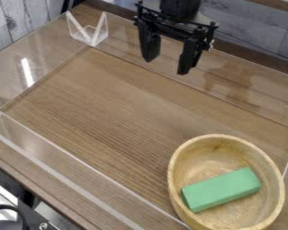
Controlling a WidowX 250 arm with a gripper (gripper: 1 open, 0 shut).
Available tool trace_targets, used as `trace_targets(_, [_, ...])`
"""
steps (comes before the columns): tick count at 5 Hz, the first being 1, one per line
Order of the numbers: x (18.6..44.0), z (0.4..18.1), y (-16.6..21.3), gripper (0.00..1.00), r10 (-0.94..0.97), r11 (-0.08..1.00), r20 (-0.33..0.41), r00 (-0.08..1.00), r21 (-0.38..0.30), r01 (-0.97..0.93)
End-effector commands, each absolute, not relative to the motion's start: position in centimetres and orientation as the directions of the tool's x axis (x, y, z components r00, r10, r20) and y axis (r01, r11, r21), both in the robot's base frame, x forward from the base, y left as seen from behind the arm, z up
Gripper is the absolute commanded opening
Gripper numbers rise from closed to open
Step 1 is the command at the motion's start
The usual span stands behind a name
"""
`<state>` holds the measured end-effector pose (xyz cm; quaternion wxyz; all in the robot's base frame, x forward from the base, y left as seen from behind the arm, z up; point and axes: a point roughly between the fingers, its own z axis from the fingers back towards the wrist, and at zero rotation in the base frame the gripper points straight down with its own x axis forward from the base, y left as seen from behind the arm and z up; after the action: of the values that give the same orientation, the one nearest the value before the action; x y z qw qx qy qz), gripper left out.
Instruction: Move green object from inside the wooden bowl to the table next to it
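Observation:
A flat mint-green object point(221, 190) lies inside the wooden bowl point(187, 160), toward its near side. The bowl sits on the brown wood-grain table point(111, 108) at the lower right. My black gripper point(168, 55) hangs at the top of the view, well away from the bowl and behind it to the left. Its two fingers point down, stand apart and hold nothing.
Low clear acrylic walls point(39, 148) border the tabletop on all sides. A small clear bracket point(86, 30) stands at the far left corner. Bare wood spreads to the left of the bowl and in front of the gripper.

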<state>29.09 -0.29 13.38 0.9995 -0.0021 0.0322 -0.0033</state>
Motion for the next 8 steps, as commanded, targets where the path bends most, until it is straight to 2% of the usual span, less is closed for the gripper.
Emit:
trace_targets(1, [28.4,12.3,-0.2,1.0,-0.092,0.996,-0.086,0.992,-0.013,0.091])
trace_targets(2, [27.0,10.5,-2.6,1.0,-0.302,0.953,-0.096,0.948,-0.03,0.301])
trace_targets(3, [25.5,8.8,-6.6,1.0,-0.528,0.849,-0.079,0.846,-0.021,0.528])
trace_targets(4, [24.4,7.5,-8.7,1.0,-0.687,0.726,-0.062,0.724,-0.004,0.688])
trace_targets(5, [23.2,6.7,-9.7,1.0,-0.777,0.628,-0.03,0.629,0.047,0.777])
trace_targets(6, [22.0,7.0,-10.1,1.0,-0.814,0.579,-0.002,0.581,0.083,0.811])
trace_targets(8, [21.1,6.4,-10.0,1.0,-0.792,0.608,0.002,0.611,0.1,0.788])
